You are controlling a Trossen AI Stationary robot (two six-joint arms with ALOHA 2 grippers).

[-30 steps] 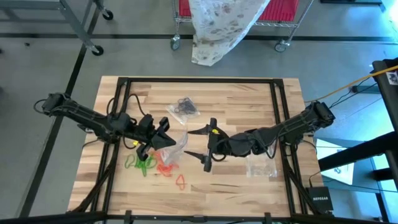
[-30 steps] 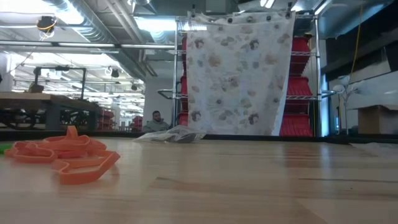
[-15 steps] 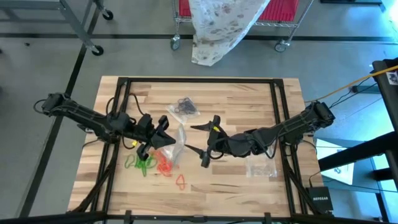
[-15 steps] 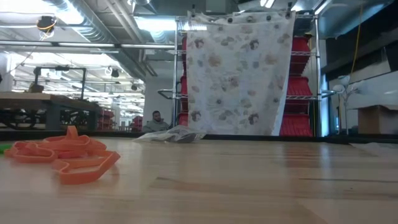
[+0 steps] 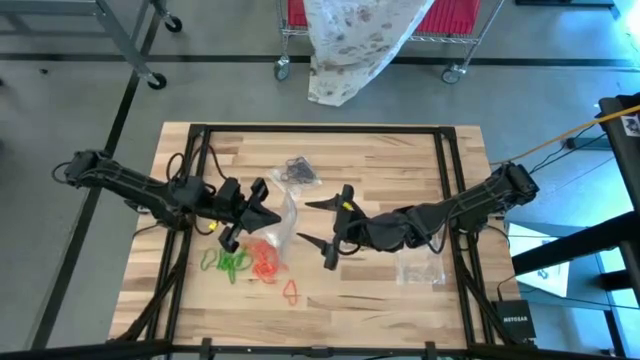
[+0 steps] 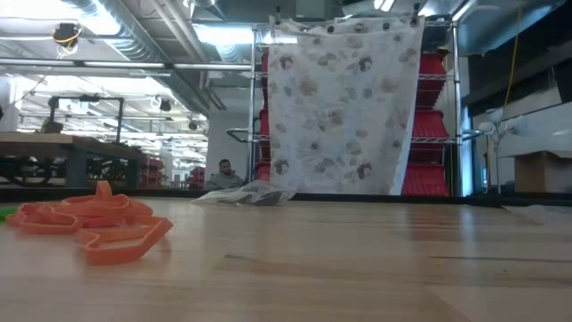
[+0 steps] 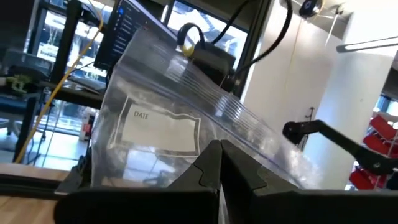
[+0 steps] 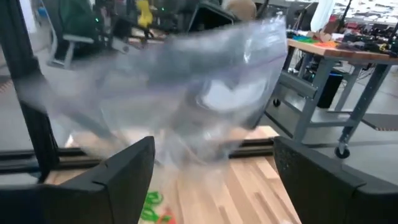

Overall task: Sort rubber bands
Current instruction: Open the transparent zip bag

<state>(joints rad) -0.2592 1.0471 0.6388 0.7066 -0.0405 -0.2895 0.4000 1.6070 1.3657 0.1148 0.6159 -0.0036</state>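
Rubber bands (image 5: 250, 263) lie loose while left fingers (image 7: 219, 163) pinch a clear bag (image 7: 186, 118); right fingers (image 5: 322, 223) spread wide.

Green (image 5: 228, 263), orange-red (image 5: 266, 262) rubber bands heaped near edge; black ones (image 5: 296, 170) bagged.

- We see two matte black, slender arms, the left arm (image 5: 140, 187) and the right arm (image 5: 465, 203), each built of jointed segments with bulkier housings at the joints.
- Black cables loop beside the left arm's wrist section.
- The left gripper (image 5: 270, 213) ends in two dark, tapering, pointed fingers (image 7: 208, 167), their inner edges straight.
- The right gripper (image 5: 321, 222) carries two slender, pointed black fingers (image 8: 121, 171), plus a small yellow mark near its base.
- A yellow spot also shows beneath the left wrist.
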